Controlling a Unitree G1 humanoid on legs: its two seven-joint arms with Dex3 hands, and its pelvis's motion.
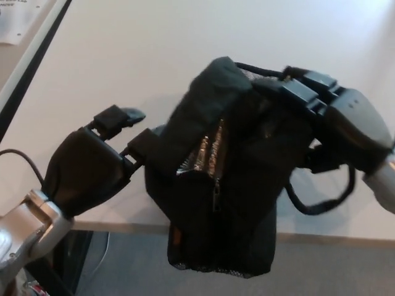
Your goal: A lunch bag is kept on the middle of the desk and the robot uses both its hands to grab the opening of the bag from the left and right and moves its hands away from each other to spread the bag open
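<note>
- Your right hand (336,120) is clamped on the lunch bag (225,185), which overhangs the desk (154,55) edge.
- Your left hand (92,166) touches its left side, fingers apart.
- The paper's (15,18) writing is unreadable.

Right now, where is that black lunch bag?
In the head view, the lunch bag hangs over the desk's near edge, between the left hand and right hand.
</note>
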